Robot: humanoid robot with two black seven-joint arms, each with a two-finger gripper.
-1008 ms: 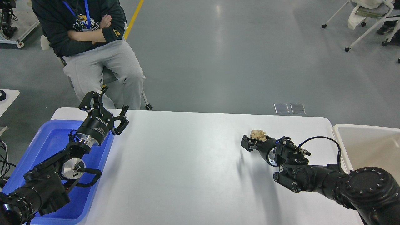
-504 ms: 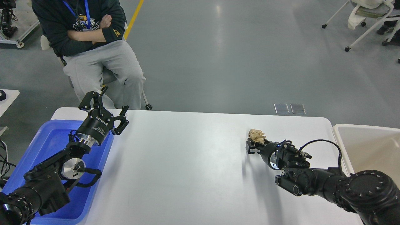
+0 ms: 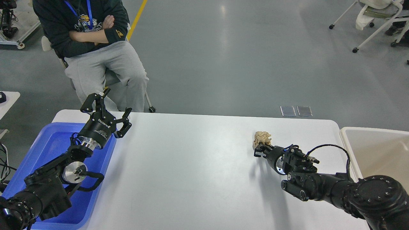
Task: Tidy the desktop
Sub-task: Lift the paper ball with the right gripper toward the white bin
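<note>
Your white worktop (image 3: 191, 166) fills the lower middle of the frame, running from the blue tray (image 3: 48, 143) at the lower left to the beige-white tub (image 3: 377, 150) at the right edge. Most of its surface is bare.

Your right arm comes in from the lower right corner and reaches toward the centre right of the frame. Its right pincer (image 3: 260, 149) sits low over the worktop, right against a crumpled ball of tan paper (image 3: 262, 138). The ball lies in the right half of the worktop, toward its far edge and well apart from the tub. The pincer's dark fingers meet the near underside of the ball, but they are small and seen nearly end-on, so you cannot tell whether they are clamped on the paper or merely touching it.

Your left arm rises from the lower left corner, over the blue tray. Its left pincer (image 3: 107, 107) is held up above the tray's far right corner and the worktop's far left edge, with its fingers (image 3: 90, 102) spread wide and nothing between them.

Beyond the worktop, in the upper left of the frame, a person (image 3: 92, 41) sits with arms crossed, wearing a dark top, a blue lanyard and grey trousers. At the upper right stands a wheeled chair (image 3: 377, 19) on the grey floor.
</note>
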